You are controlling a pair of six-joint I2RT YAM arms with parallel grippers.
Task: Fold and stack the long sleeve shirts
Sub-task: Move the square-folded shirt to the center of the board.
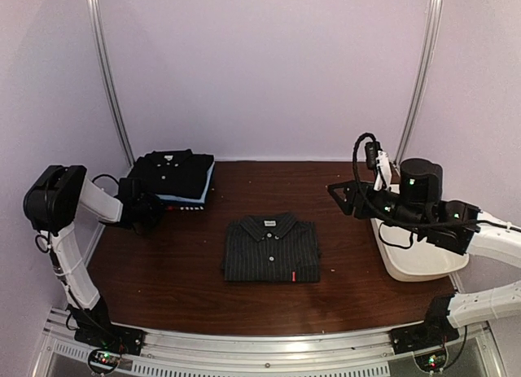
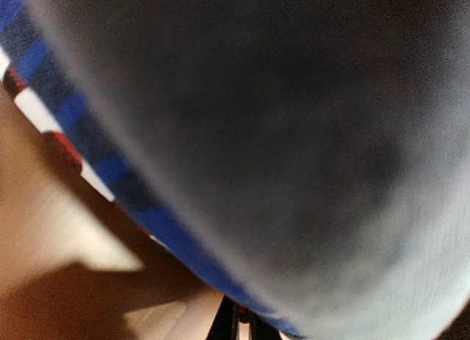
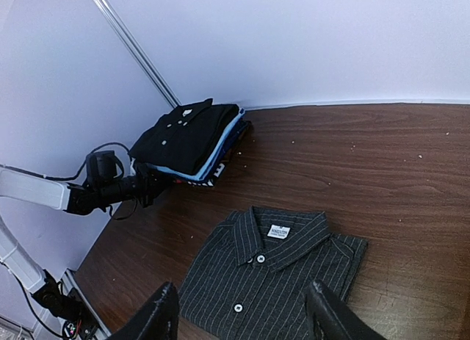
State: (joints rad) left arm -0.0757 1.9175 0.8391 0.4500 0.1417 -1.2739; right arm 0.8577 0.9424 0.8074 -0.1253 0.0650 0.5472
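A charcoal pinstriped long sleeve shirt (image 1: pixel 271 247) lies folded, collar up, mid-table; the right wrist view shows it as the pinstriped shirt (image 3: pixel 272 281). A stack of folded shirts (image 1: pixel 175 177) sits at the back left, black on top, light blue beneath. My left gripper (image 1: pixel 153 212) is pressed against the stack's lower near-left edge. In its own view blurred dark cloth with a blue edge (image 2: pixel 294 134) fills the frame, and the left gripper (image 2: pixel 244 327) shows shut at the bottom; whether cloth is pinched I cannot tell. My right gripper (image 3: pixel 242 322) hangs open in the air, right of the pinstriped shirt, empty.
A white plastic tub (image 1: pixel 407 273) stands at the right edge under the right arm. Lilac walls close the table at back and sides, with metal poles in the back corners. An aluminium rail (image 1: pixel 269 344) runs along the near edge.
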